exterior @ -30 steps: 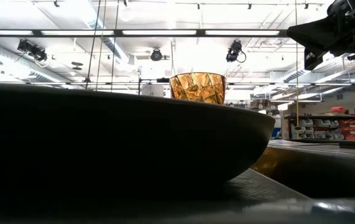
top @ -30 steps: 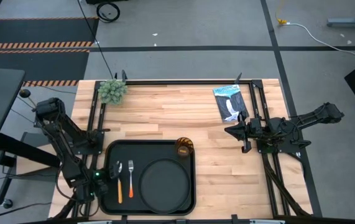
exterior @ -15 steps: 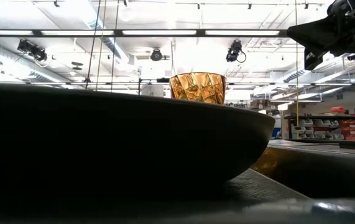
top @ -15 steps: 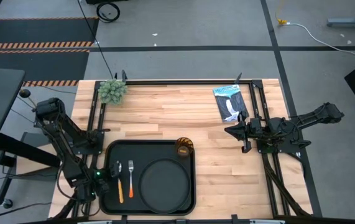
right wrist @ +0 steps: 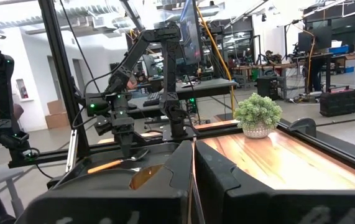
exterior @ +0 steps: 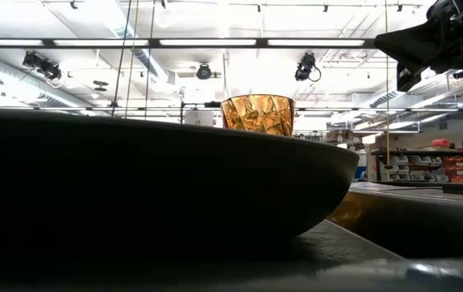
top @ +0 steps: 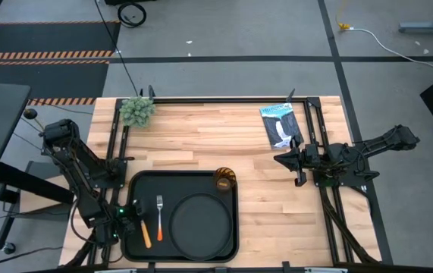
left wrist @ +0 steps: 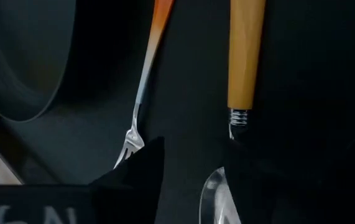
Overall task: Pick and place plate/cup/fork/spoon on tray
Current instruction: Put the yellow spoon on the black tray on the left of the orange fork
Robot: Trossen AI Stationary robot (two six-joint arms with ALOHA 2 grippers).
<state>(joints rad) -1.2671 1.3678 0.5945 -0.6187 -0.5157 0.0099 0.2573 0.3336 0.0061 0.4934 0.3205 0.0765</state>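
The black tray (top: 177, 177) lies at the table's near edge. On it rest the round black plate (top: 199, 224), the amber cup (top: 224, 180) at its far right corner, and the fork (top: 159, 214) left of the plate. The spoon (top: 145, 233) lies slanted left of the fork, its bowl under my left gripper (top: 135, 211), which is open around it. My right gripper (top: 279, 159) is shut and empty, above the table's right side. In the low view the plate (exterior: 158, 186) fills the front and the cup (exterior: 257, 113) shows behind it. My left gripper comes at the spoon from above, pointing down. Its two fingers stand on either side of the bowl (left wrist: 213, 190), just behind the neck (left wrist: 239, 118), across the spoon. The orange handle (left wrist: 247, 50) sticks out beyond the fingers. Whether the spoon is clear of the tray, I cannot tell.
A small potted plant (top: 136, 111) stands at the far left corner. A dark packet (top: 280, 125) lies at the far right. Black frame rails (top: 311, 129) run along the table's left and right sides. Bare wood lies between the tray and the far edge.
My left gripper has gone a little toward the table's right and far edges and now covers the spoon's bowl. The spoon has turned: its bowl end has swung toward the table's left, while the handle's free end has stayed about where it was.
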